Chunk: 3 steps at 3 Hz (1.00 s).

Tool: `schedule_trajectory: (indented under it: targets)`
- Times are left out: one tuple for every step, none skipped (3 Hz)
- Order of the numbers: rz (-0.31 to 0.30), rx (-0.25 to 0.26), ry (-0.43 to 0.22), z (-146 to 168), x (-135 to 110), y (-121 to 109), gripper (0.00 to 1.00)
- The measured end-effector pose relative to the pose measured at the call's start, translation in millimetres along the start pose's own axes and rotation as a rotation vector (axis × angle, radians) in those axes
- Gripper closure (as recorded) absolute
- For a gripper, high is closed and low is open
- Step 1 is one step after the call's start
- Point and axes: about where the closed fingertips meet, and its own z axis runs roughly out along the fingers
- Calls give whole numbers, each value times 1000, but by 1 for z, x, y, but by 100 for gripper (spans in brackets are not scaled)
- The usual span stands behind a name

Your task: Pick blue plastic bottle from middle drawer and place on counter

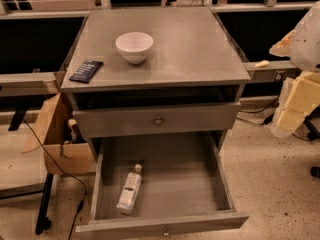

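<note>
The blue plastic bottle [129,190] lies on its side in the front left of the middle drawer [175,179], cap pointing to the back. The drawer is pulled fully open, and its knob shows at the front edge. The counter [190,44] is the grey top of the cabinet above it. My gripper [296,101] is at the right edge of the view, beside the cabinet and higher than the counter. It is well apart from the bottle and holds nothing that I can see.
A white bowl [134,46] and a dark flat packet [86,71] sit on the left half of the counter. The upper drawer [157,120] is nearly shut. A cardboard box [60,134] stands left of the cabinet, with cables on the floor.
</note>
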Motion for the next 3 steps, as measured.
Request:
schedule_trajectory:
  targets:
    - [0,0,0,0,0,0,0]
    - [-12,-36,-2,17,-21,5,0]
    - [42,-113,-58,61,-57,13,0]
